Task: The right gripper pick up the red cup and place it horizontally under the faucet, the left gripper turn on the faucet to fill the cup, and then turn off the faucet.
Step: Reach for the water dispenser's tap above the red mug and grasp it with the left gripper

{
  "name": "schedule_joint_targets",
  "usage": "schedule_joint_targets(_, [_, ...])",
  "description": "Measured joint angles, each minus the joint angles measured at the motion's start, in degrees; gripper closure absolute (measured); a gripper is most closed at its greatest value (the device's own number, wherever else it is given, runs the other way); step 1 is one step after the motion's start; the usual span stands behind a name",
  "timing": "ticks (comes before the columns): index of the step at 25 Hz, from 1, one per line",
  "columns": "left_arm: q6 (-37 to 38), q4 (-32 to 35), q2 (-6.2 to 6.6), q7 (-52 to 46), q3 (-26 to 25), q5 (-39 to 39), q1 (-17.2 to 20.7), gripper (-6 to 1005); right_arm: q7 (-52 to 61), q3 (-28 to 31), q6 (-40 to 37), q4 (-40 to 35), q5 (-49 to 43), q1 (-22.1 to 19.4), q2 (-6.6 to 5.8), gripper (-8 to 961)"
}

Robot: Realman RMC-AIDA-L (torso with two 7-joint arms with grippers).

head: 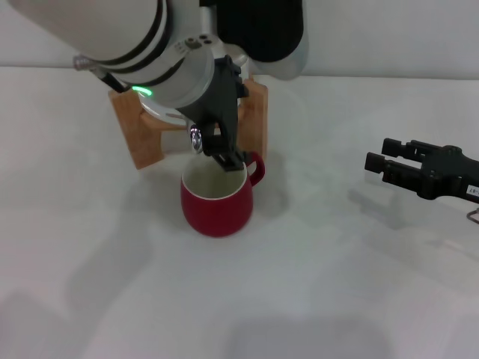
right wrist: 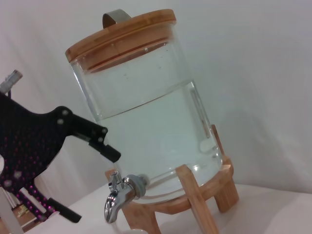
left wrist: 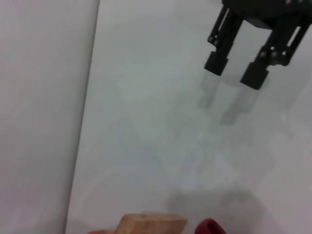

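One red cup (head: 217,203) is sitting just in front of the one wooden stand (head: 146,138). One glass water jar (right wrist: 151,122) is resting on that stand, wearing one wooden lid (right wrist: 122,33), and one faucet (right wrist: 119,195) is sticking out at the jar's base. Two grippers are showing: the left gripper (head: 223,153) is hanging right by the stand, over the cup, and the right gripper (head: 385,166) is hovering well apart from the stand.
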Motion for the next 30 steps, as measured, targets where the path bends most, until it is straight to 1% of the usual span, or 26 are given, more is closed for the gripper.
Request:
schedule_joint_targets(4, [-0.4,0.9,0.0,-0.3,0.6,0.0,0.8,112,0.0,0.0,-0.1,0.0,0.0,0.3,-0.15,395])
schedule_joint_targets(18, [-4.4,7.8,-0.01,-2.5,4.0,0.1,4.7,112,0.0,0.7,0.0,-0.5,0.0,0.4,-0.27,395])
schedule_joint_targets(22, [-4.9,8.1,0.02,-3.3,4.8,0.8,5.5,112,0.0,0.7,0.0,-0.5,0.0,0.4,-0.27,395])
schedule_joint_targets(26, [-4.7,8.1,0.02,-3.4,4.9,2.9,7.1,112,0.1,0.7,0.1,-0.5,0.0,0.4,-0.27,395])
schedule_joint_targets(30, [-4.4,7.8,-0.02,-3.4,5.3,4.6,7.6,112,0.1,0.7,0.1,-0.5,0.0,0.4,-0.27,395])
